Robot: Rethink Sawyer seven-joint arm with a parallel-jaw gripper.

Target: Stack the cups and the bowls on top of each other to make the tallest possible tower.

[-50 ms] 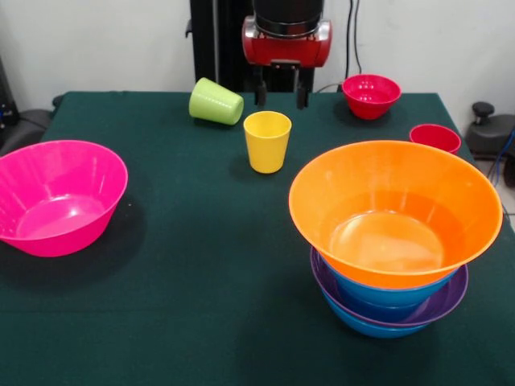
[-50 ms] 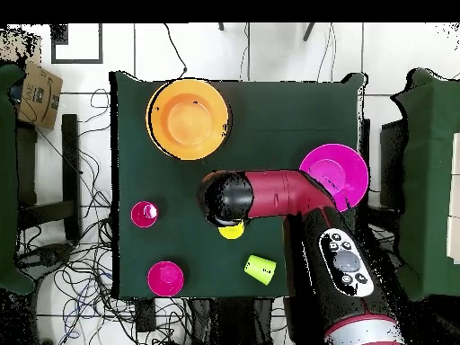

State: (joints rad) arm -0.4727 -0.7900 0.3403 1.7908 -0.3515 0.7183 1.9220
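Observation:
My gripper (image 1: 281,96) hangs open at the table's far middle, with nothing between its two dark fingers (image 1: 261,92). Just in front of it an upright yellow cup (image 1: 267,141) stands untouched; from above the yellow cup (image 2: 232,231) peeks out under the arm's head (image 2: 225,199). A lime green cup (image 1: 216,101) (image 2: 260,267) lies on its side beside it. The tower is a wide orange bowl (image 1: 394,209) (image 2: 187,119) resting on a blue bowl (image 1: 386,291), a purple bowl (image 1: 447,301) and another blue one. A red cup (image 1: 435,137) (image 2: 144,214) stands behind the tower.
A large pink bowl (image 1: 56,195) (image 2: 334,172) sits alone at one side of the green cloth, partly under the arm in the overhead view. A small red bowl (image 1: 371,95) (image 2: 165,277) rests near the far edge, beside the gripper.

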